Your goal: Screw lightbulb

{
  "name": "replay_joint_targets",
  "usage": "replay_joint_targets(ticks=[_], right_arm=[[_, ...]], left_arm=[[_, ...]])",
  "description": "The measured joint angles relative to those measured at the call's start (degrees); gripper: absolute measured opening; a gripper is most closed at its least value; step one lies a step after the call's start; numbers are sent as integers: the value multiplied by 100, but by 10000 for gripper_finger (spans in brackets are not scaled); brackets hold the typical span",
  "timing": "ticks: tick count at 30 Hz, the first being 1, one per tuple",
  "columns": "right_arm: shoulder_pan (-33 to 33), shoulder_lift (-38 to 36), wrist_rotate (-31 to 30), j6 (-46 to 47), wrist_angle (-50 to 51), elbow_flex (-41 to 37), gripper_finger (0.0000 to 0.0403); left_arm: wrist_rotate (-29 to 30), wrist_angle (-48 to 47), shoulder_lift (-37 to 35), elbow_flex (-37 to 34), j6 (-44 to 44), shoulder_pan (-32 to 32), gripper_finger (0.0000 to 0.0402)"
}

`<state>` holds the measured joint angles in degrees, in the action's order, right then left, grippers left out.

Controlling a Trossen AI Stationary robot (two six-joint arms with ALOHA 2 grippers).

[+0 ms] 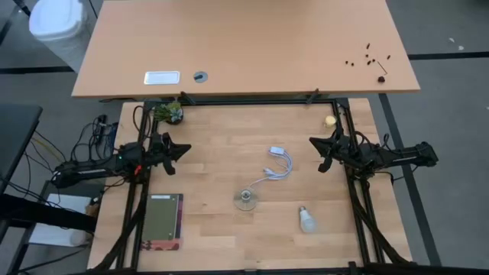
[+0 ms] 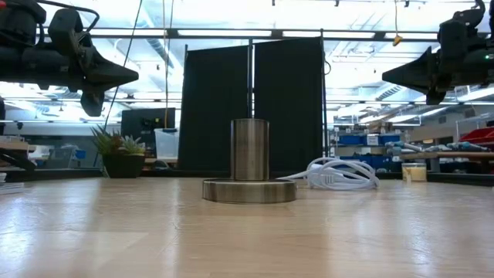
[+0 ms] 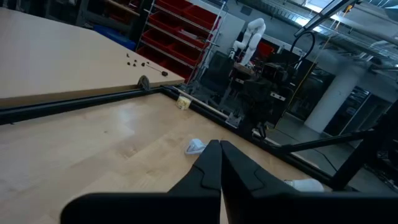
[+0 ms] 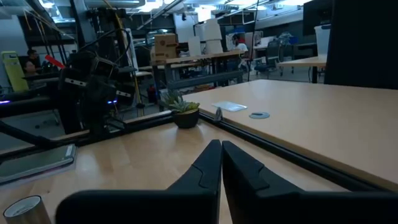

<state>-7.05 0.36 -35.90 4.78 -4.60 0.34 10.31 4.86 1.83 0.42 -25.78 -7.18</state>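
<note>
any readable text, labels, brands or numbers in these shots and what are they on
None can be read.
White label plate on the far desk: print too small to read.
Book by the left arm: cover print blurred.
Cardboard box in the room behind: markings too small.
Lightbulb and socket base: no visible marking.

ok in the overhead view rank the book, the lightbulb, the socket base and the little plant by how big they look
1. book, clearly the largest
2. plant and socket base, too alike in footprint to rank
3. lightbulb, slightly smaller, though the margin is thin

All sit on the same table, so nearness to the camera hardly matters.
</note>
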Motion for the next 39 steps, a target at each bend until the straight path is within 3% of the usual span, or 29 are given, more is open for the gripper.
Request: replay_joint_targets(ticks=[25, 28, 32, 39], right_arm=[[2, 0, 0, -1, -9, 0, 23], [2, 0, 0, 3, -20, -2, 23], [2, 0, -28, 16, -267, 0, 23], [86, 111, 91, 252, -664, 0, 23]], left_arm=[[39, 329, 4, -1, 11, 4, 5], [185, 703, 11, 0, 56, 4, 5], [-650, 1311, 90, 145, 952, 24, 5], [-1357, 1312, 520, 302, 1417, 99, 5]])
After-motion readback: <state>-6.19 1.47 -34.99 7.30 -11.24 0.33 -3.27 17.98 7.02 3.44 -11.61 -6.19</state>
